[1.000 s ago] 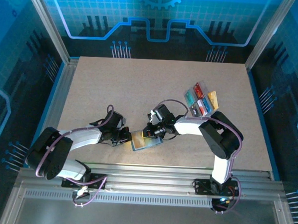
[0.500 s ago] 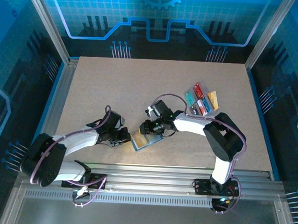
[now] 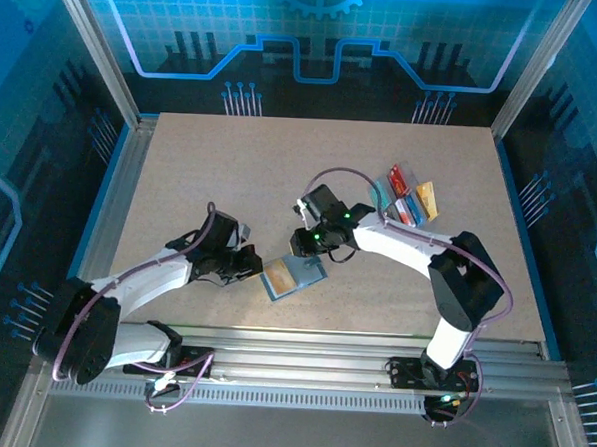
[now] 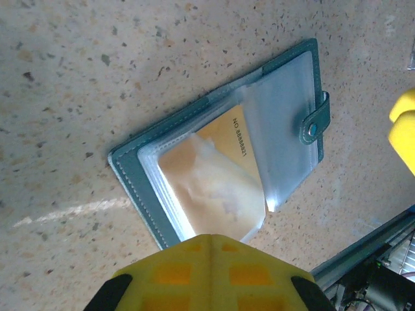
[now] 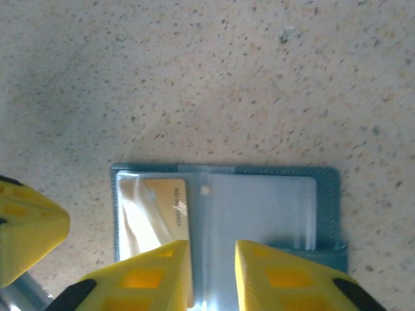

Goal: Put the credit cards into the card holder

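Observation:
The card holder [image 3: 304,276] lies open near the front middle of the table, teal-edged with clear sleeves [image 4: 285,136] [image 5: 259,207]. A yellow card [image 4: 230,139] [image 5: 170,201] sits inside its left sleeve. My left gripper [image 3: 248,268] [image 4: 211,256] is shut, its tip at the near edge of that sleeve. My right gripper [image 3: 309,249] [image 5: 213,265] hovers over the holder's middle, open with nothing between its fingers. The other credit cards [image 3: 405,197], red, teal, blue and orange, lie at the right.
The cards at the right rest in a clear compartment tray [image 3: 391,220]. Metal rails [image 3: 302,349] run along the table's front edge, close in front of the holder. Blue enclosure walls stand on the other three sides.
My right gripper has opened, let go of the yellow card and pulled back from the holder toward the far side. The left gripper stayed shut at the holder's left edge.

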`<control>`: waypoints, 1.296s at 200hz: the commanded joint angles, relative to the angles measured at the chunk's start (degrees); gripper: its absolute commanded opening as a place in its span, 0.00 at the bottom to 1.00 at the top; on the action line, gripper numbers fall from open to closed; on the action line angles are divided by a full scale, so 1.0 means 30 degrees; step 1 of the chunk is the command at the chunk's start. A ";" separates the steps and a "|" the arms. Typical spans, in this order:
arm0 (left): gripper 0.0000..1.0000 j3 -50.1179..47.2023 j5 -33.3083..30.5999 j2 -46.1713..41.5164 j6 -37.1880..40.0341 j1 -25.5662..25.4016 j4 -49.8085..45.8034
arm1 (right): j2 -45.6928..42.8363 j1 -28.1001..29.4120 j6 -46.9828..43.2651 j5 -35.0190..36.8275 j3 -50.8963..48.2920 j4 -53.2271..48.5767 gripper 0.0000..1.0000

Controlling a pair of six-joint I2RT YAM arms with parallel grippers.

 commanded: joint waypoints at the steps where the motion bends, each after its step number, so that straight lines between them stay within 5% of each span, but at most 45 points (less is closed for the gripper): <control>1: 0.05 0.0399 0.0700 0.0926 0.0128 -0.0459 0.0521 | 0.1393 0.0018 -0.1605 0.1327 0.1021 -0.2176 0.29; 74: 0.04 -0.0549 0.0626 0.2411 -0.0047 -0.0763 0.1747 | 0.3498 0.0458 -0.2516 0.1614 0.1724 -0.2364 0.34; 136: 0.04 -0.1282 0.0553 0.3043 -0.0016 -0.0755 0.2313 | 0.4662 0.1861 -0.1936 0.4085 0.1352 -0.3030 0.37; 166: 0.04 -0.1491 0.0484 0.3178 -0.0031 -0.0745 0.2582 | 0.4740 0.2269 -0.1387 0.4062 0.0651 -0.2778 0.28; 214: 0.03 -0.1586 0.0590 0.4368 0.0101 -0.0763 0.3398 | 0.3456 0.2277 -0.1360 0.3853 0.0633 -0.2597 0.00; 259: 0.02 -0.1594 0.0645 0.5480 0.0189 -0.0762 0.4149 | 0.2533 0.2426 -0.1453 0.4553 0.1547 -0.3702 0.00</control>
